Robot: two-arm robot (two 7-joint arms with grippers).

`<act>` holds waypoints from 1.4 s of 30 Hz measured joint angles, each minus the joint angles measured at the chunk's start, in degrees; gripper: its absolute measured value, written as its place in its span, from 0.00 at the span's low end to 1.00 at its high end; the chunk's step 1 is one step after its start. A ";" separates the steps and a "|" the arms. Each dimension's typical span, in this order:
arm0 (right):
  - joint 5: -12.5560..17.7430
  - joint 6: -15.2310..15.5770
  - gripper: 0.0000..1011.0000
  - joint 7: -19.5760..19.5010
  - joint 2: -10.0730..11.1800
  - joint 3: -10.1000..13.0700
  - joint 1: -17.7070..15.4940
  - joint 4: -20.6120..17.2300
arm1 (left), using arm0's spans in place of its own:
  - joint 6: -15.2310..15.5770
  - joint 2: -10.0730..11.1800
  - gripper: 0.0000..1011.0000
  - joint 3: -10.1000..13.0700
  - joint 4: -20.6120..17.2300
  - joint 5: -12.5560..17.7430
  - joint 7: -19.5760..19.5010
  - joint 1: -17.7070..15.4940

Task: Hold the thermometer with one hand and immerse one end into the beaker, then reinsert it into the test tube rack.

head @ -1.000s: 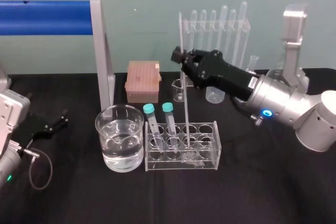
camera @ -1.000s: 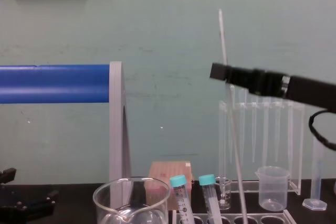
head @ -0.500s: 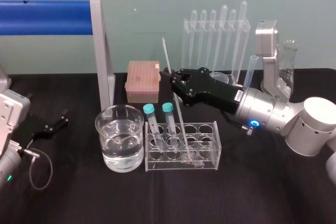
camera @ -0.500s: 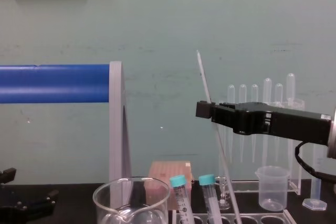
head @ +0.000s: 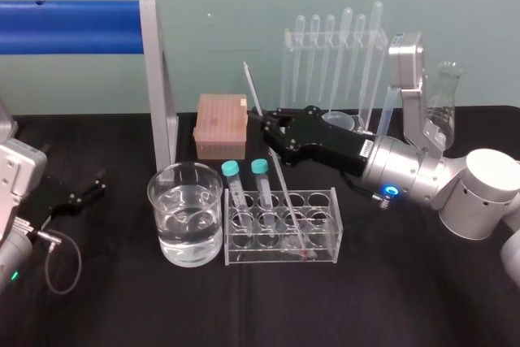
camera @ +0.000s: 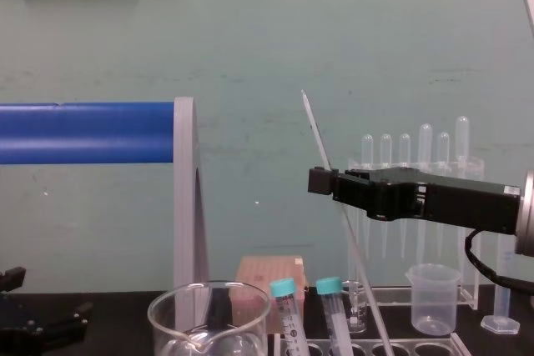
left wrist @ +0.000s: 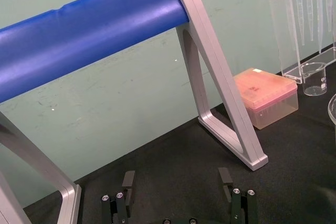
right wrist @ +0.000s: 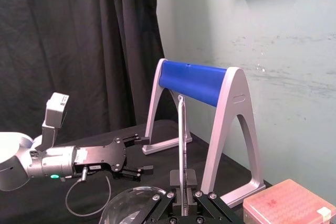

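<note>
The thermometer (head: 279, 178), a long thin clear rod, leans with its top toward the back left and its lower end down in a hole of the test tube rack (head: 323, 227). My right gripper (head: 269, 125) is shut on the rod's upper part, above the rack; the chest view shows the grip (camera: 320, 181) and the tilted thermometer (camera: 350, 248). In the right wrist view the thermometer (right wrist: 181, 140) rises from between the fingers. The beaker (head: 185, 212), partly full of water, stands left of the rack. My left gripper (head: 84, 193) rests open at the far left, fingers (left wrist: 128, 179) apart.
Two teal-capped tubes (head: 246, 193) stand in the rack's left holes. A pink box (head: 221, 124) and a pipette stand (head: 336, 50) are behind. A blue bar on a grey frame (head: 158, 87) rises at the back left. A small plastic beaker (camera: 433, 298) sits at the right.
My right gripper came down and leftward with the thermometer. The rod went from near upright to tilted, its top lower and farther left, its lower end deeper in the rack. The left arm stayed still.
</note>
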 joint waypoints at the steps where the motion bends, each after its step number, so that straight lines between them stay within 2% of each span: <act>1: 0.01 0.00 0.06 -0.01 0.01 0.01 -0.01 -0.02 | 0.00 0.00 1.00 0.00 0.00 0.00 0.00 0.00; 4: 0.05 -0.01 0.06 -0.03 0.03 0.03 -0.05 -0.08 | 0.00 0.00 1.00 0.00 0.00 0.00 0.00 0.00; 7: 0.08 -0.03 0.12 -0.04 0.04 0.04 -0.08 -0.13 | 0.00 0.01 1.00 0.00 0.00 0.00 0.00 0.00; 12: 0.15 -0.06 0.28 -0.04 0.07 0.06 -0.11 -0.19 | 0.00 0.00 1.00 0.00 0.00 0.00 0.00 0.00; 14: 0.18 -0.07 0.32 -0.05 0.07 0.07 -0.12 -0.20 | 0.00 0.00 1.00 0.00 0.00 0.00 0.00 0.00; 15: 0.18 -0.07 0.39 -0.05 0.08 0.08 -0.12 -0.21 | 0.00 0.00 1.00 0.00 0.00 0.00 0.00 0.00; 18: 0.21 -0.07 0.44 -0.05 0.09 0.09 -0.14 -0.23 | 0.00 0.00 1.00 0.00 0.00 0.00 0.00 0.00; 19: 0.22 -0.07 0.50 -0.05 0.10 0.10 -0.15 -0.24 | 0.00 0.00 1.00 0.00 0.00 0.00 0.00 0.00; 21: 0.23 -0.07 0.54 -0.06 0.11 0.11 -0.16 -0.25 | 0.00 0.00 1.00 0.00 0.00 0.00 0.00 0.00; 24: 0.25 -0.07 0.66 -0.07 0.11 0.11 -0.18 -0.28 | 0.00 0.00 1.00 0.00 0.00 0.00 0.00 0.00; 25: 0.26 -0.07 0.66 -0.07 0.12 0.11 -0.18 -0.29 | 0.00 0.00 1.00 0.00 0.00 0.00 0.00 0.00; 26: 0.27 -0.07 0.72 -0.08 0.12 0.11 -0.18 -0.29 | 0.00 0.00 1.00 0.00 0.00 0.00 0.00 0.00; 27: 0.29 -0.05 0.74 -0.09 0.12 0.14 -0.19 -0.31 | 0.00 0.00 1.00 0.00 0.00 0.00 0.00 0.00; 29: 0.94 0.03 0.79 -0.49 0.50 1.05 -0.75 -0.91 | 0.00 0.00 1.00 0.00 0.00 0.00 0.00 0.00; 31: 1.67 0.08 0.87 -2.59 1.29 3.05 -1.81 -2.08 | 0.00 0.00 1.00 0.00 0.00 0.00 0.00 0.00; 33: 1.67 0.08 0.87 -2.59 1.29 3.05 -1.81 -2.08 | 0.00 0.00 1.00 0.00 0.00 0.00 0.00 0.00; 34: 1.98 0.41 0.95 -8.25 2.48 6.36 -4.09 -3.73 | 0.00 0.00 1.00 0.00 0.00 0.00 0.00 0.00; 36: 0.88 0.72 0.99 -13.98 3.31 8.56 -6.21 -4.54 | 0.00 0.00 1.00 0.00 0.00 0.00 0.00 0.00; 37: -0.69 1.24 0.99 -18.48 3.90 9.66 -7.71 -4.79 | 0.00 0.00 1.00 0.00 0.00 0.00 0.00 0.00; 40: -3.99 3.07 0.99 -26.11 4.47 10.57 -10.19 -4.26 | 0.00 0.00 1.00 0.00 0.00 0.00 0.00 0.00; 42: -5.43 4.69 0.99 -29.54 4.39 10.77 -11.59 -3.12 | 0.00 0.01 1.00 0.00 0.00 0.00 0.00 0.00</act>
